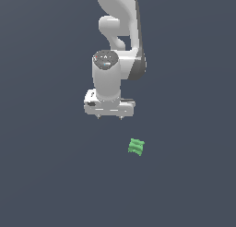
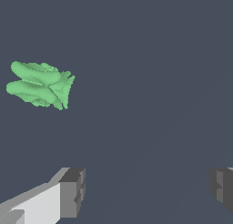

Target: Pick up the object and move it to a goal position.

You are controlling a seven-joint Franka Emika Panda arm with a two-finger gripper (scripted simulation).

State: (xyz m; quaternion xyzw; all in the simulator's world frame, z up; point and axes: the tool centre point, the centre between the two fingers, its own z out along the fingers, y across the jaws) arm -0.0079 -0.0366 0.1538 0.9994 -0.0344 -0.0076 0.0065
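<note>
The object [image 1: 136,147] is a small bright green ridged piece lying on the dark floor, below and toward the exterior view's right of the arm. The wrist view shows the object [image 2: 40,84] as a green lump with rounded ridges, off to one side of the fingers. My white gripper [image 1: 109,117] points straight down above the floor, apart from the object. Its two fingers [image 2: 72,192] stand wide apart with nothing between them, so it is open.
A plain dark grey floor [image 1: 46,175] fills both views. The white arm [image 1: 117,32] rises above the gripper to the picture's upper edge. No other items show.
</note>
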